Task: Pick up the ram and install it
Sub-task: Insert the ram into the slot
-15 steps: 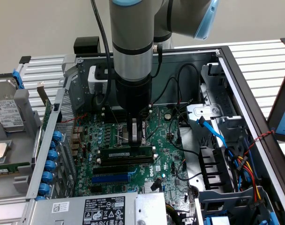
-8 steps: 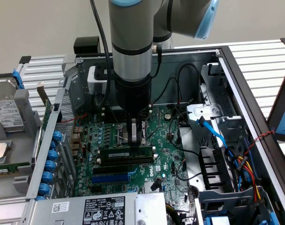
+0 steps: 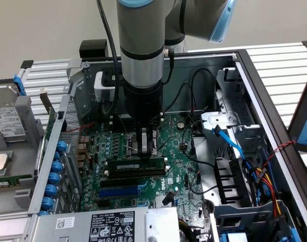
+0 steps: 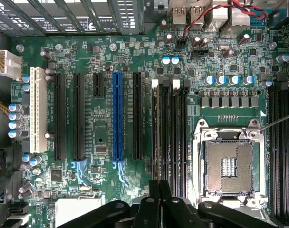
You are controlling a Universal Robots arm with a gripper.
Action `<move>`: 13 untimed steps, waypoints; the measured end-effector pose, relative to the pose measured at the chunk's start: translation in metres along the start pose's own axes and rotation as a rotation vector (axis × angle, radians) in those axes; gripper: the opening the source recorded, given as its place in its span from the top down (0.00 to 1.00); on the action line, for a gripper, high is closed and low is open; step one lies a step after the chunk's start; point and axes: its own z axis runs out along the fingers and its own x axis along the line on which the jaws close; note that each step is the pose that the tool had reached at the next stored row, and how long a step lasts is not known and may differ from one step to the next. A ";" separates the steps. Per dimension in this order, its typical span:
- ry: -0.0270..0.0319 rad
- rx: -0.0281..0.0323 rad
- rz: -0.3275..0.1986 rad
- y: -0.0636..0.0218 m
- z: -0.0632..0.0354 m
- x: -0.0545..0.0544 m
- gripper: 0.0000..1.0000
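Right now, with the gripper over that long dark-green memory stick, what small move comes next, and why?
Probably a straight push down: the long dark-green ram stick stands on edge among the black memory slots beneath the gripper, and whether it is fully seated cannot be told.

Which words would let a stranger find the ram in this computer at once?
Look inside the open computer case at the green motherboard. At the tip of the gripper sits the ram, a long dark-green stick with a white label. Its neighbouring slot is bare black, and the blue slot lies farther off.
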 end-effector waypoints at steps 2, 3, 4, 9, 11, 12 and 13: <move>0.0000 0.0000 0.000 0.0000 0.0001 0.000 0.88; -0.0006 0.0000 0.000 0.0000 0.0002 0.000 0.88; -0.0013 0.0000 0.000 0.0000 0.0002 0.000 0.88; -0.0062 -0.0003 0.000 0.0000 0.0003 0.000 0.88; -0.0064 -0.0003 0.000 0.0000 0.0003 0.000 0.88; -0.0064 -0.0003 0.000 0.0000 0.0003 0.000 0.88; -0.0065 -0.0003 0.000 0.0000 0.0003 0.000 0.88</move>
